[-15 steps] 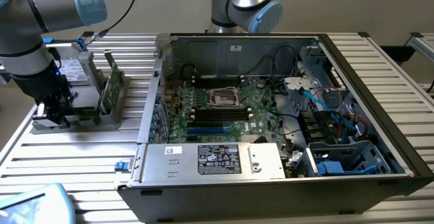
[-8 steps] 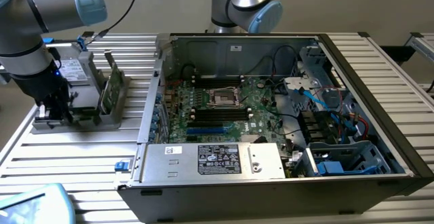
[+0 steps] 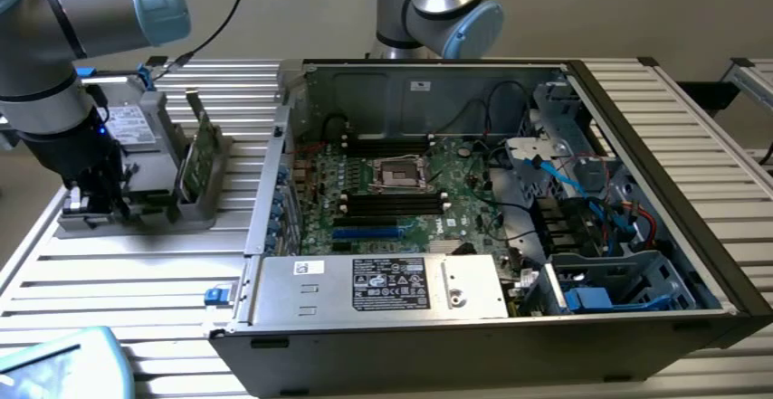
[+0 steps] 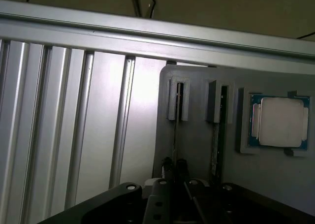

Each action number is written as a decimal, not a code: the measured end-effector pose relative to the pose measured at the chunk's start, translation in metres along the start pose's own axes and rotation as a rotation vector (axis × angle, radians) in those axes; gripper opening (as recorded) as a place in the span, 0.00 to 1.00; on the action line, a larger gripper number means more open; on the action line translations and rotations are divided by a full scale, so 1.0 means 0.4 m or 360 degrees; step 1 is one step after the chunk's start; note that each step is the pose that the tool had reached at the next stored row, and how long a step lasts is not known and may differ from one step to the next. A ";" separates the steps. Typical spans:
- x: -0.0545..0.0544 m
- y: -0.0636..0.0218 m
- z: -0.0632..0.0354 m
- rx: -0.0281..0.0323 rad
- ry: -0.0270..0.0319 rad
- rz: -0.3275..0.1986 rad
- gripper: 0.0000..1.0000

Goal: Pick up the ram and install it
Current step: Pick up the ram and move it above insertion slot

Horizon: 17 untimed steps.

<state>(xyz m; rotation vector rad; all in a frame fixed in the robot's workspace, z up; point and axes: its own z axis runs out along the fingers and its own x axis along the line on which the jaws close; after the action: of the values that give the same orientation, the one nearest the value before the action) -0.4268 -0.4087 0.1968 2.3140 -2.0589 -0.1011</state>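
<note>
**Visitor:** Slatted aluminium desk (image 3: 145, 272), an open computer case (image 3: 676, 146) lying on its side, a grey holder (image 4: 197, 101) off at the exterior view's left. Where's the ram?

**Technician:** Standing on edge in 1 of the holder's 2 guide slots is the ram (image 4: 175, 130), not yet lifted. It is well apart from the black memory slots (image 3: 393, 202) on the motherboard. Another stick (image 4: 219, 135) stands in the neighbouring slot, with a processor (image 4: 279, 121) in its recess beside that.

**Visitor:** And the claw?

**Technician:** The claw (image 4: 174, 166) is down over the holder. Its fingers (image 4: 167, 164) are drawn in close on either side of the thin board, pinching it by the look of it.

**Visitor:** What makes this pick a clean one?

**Technician:** My read is a grip square to the board, on bare edge rather than chips, and firm before any pull. The travel should run straight along the guides, so the ram neither binds nor knocks its neighbour.
</note>
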 end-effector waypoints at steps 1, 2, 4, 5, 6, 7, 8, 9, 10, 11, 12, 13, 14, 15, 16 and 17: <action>0.000 0.000 0.000 -0.00001 0.00001 0.0000 0.14; 0.000 0.000 0.000 -0.00001 0.00000 0.0000 0.14; 0.000 0.000 0.000 -0.00001 0.00000 0.0000 0.14; 0.000 0.000 0.000 -0.00001 0.00001 0.0000 0.14; 0.000 0.000 0.000 -0.00001 0.00000 0.0000 0.14; 0.000 0.000 0.000 -0.00001 0.00000 0.0000 0.14; 0.000 0.000 0.000 0.00000 0.00000 0.0000 0.14; 0.000 0.000 0.000 -0.00001 0.00000 0.0000 0.14; 0.000 0.000 0.000 -0.00001 -0.00001 0.0000 0.15; 0.000 0.000 0.000 0.00000 0.00000 0.0000 0.15; 0.000 0.000 0.000 0.00000 0.00000 0.0000 0.21; 0.000 0.000 0.000 0.00000 -0.00001 0.0000 0.28; 0.000 0.000 0.000 0.00000 0.00000 0.0000 0.28; 0.000 -0.001 0.000 0.00000 0.00000 0.0000 0.28; 0.000 -0.003 0.000 0.00001 0.00001 0.0000 0.28; 0.000 -0.005 0.000 0.00001 0.00001 0.0000 0.28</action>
<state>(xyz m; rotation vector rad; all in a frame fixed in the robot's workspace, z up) -0.4250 -0.4085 0.1967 2.3139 -2.0591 -0.1010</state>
